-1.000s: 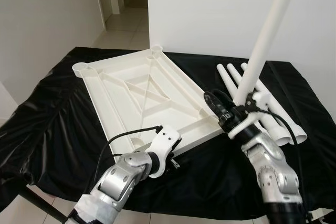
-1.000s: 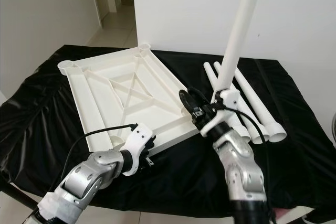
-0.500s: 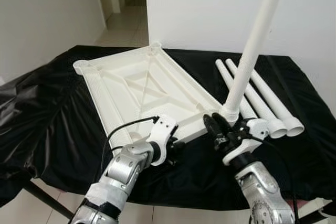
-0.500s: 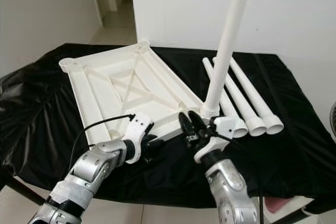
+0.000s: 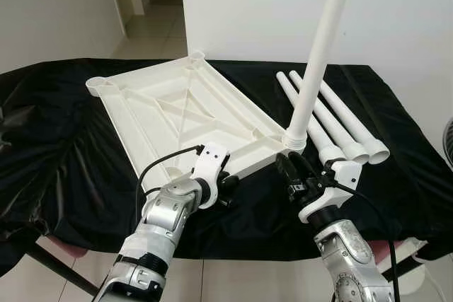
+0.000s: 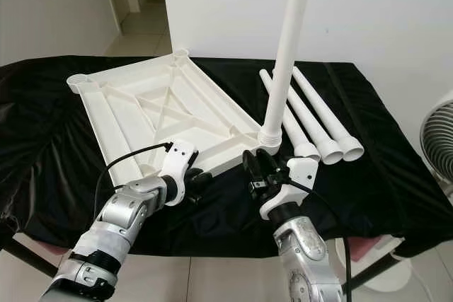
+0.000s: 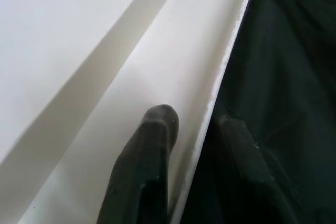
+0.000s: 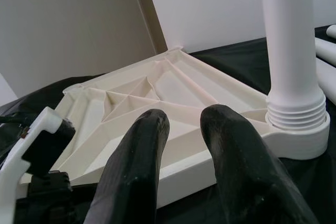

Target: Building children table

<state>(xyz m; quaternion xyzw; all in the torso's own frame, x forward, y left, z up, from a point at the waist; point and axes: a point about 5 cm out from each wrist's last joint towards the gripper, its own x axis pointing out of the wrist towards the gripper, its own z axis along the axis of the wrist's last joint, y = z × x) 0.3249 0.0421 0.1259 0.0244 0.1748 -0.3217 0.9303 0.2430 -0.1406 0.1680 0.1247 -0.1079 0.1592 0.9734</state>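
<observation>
Upturned white tabletop [image 5: 185, 114] on the black-draped work surface [image 5: 56, 146], with one leg [image 5: 320, 51] standing upright in its near right corner socket [image 8: 296, 129] and three spare legs [image 5: 338, 126] lying just to the right. The left gripper [image 7: 202, 135] pinches the tabletop's near rim, one finger inside and one outside. The right gripper [image 5: 296, 175] hovers just near of the socket, fingers parted and holding nothing. Risk: threads still show above the socket, so the leg may be only partly seated; a nudge from the right gripper, or the tabletop sliding on the slick cloth, could tip it. The leg's top is cut off, and the seating depth is hidden.
</observation>
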